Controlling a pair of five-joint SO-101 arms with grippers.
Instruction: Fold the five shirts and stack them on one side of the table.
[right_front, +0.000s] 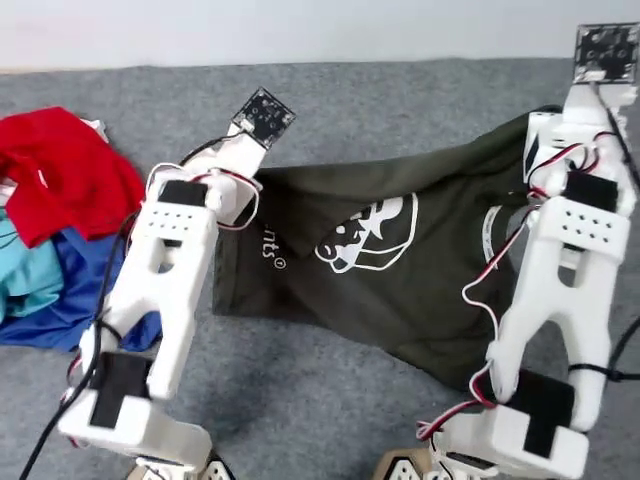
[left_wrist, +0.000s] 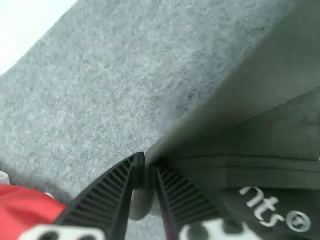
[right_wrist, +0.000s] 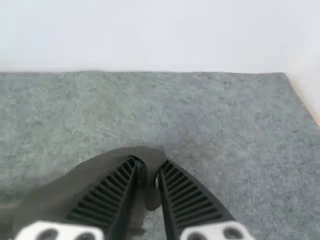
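Observation:
A dark olive shirt (right_front: 400, 260) with a white print lies spread across the middle of the grey felt table, between the two arms. My left gripper (left_wrist: 146, 167) is shut on the olive shirt (left_wrist: 260, 125) at its left edge. My right gripper (right_wrist: 150, 172) is shut on a corner of the same shirt (right_wrist: 80, 182) at the far right of the table. In the high view the left arm (right_front: 170, 270) stands left of the shirt and the right arm (right_front: 570, 270) over its right side. A pile of other shirts, red (right_front: 60, 170), teal (right_front: 30, 275) and blue (right_front: 80, 290), sits at the left edge.
Bare grey felt (right_front: 330, 110) runs behind the shirt to the white wall, and more lies in front between the arm bases. The table's right edge (right_wrist: 302, 97) is close to my right gripper. Red fabric (left_wrist: 22, 207) lies beside my left gripper.

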